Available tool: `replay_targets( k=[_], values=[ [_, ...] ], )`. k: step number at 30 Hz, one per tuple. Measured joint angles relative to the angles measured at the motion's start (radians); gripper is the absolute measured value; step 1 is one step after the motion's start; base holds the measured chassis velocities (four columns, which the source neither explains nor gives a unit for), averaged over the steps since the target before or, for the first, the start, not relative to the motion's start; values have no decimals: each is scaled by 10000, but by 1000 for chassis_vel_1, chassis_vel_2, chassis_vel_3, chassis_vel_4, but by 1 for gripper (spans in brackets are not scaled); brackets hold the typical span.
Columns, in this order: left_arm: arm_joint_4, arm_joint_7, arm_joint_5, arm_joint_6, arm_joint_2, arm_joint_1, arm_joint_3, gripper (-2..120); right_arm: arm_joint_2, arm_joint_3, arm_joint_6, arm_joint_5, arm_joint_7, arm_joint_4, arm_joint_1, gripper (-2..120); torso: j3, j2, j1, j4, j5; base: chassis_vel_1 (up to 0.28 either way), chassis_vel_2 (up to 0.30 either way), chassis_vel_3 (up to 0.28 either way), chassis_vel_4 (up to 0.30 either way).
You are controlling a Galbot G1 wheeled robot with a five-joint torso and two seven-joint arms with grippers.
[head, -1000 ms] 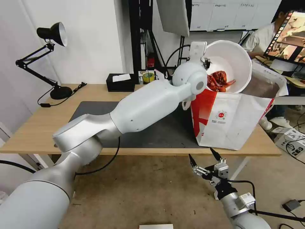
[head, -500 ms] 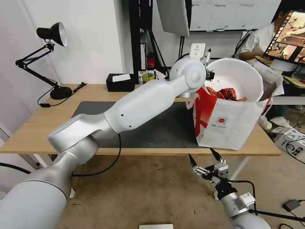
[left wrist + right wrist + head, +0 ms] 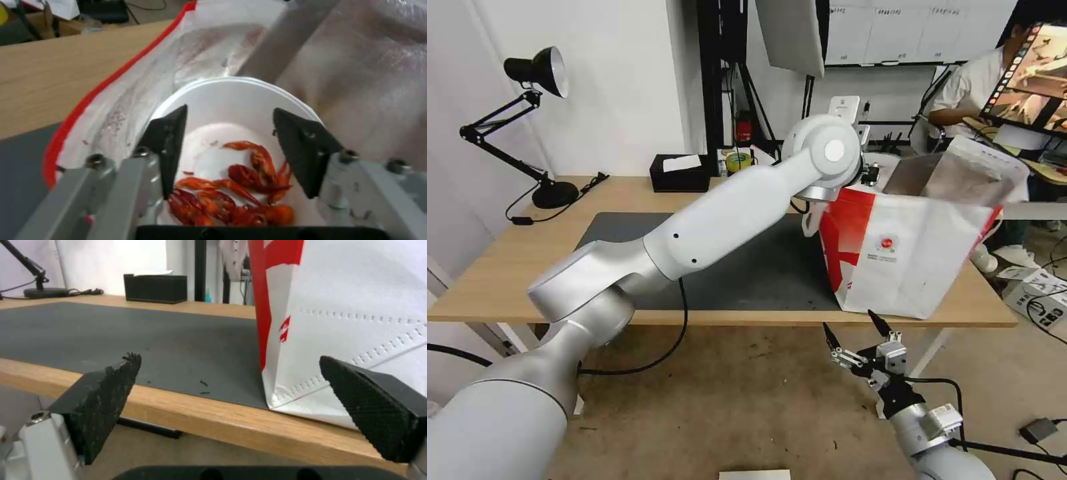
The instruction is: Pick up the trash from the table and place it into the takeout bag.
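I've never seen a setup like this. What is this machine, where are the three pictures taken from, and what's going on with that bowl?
It is a two-armed robot. One picture comes from its head; the others from cameras on each wrist. The left gripper reaches into the takeout bag, which stands on the table. Its wrist view looks down on a white bowl of crayfish shells inside the bag's foil lining; the fingers are spread apart, so the bowl looks released. The right gripper waits open below the table's front edge. A black tissue box and desk lamp stand behind.
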Motion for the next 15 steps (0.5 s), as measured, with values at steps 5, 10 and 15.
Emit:
replay_targets(
  k=[5,10,15],
  values=[
    [-154,110,220,-325,175,5,-146,76,0,-1,0,0,0,0,0,100,0,0,1,0,0,0,0,0,0],
    [-890,584,1552,-1078,1052,-8,11,94,0,0,0,0,0,0,0,100,0,0,1,-1,-1,0,0,0,0],
    [-2047,1603,3678,-2236,2702,370,269,109,0,0,0,0,0,0,0,100,0,0,0,2,-3,0,0,0,0]
  ],
)
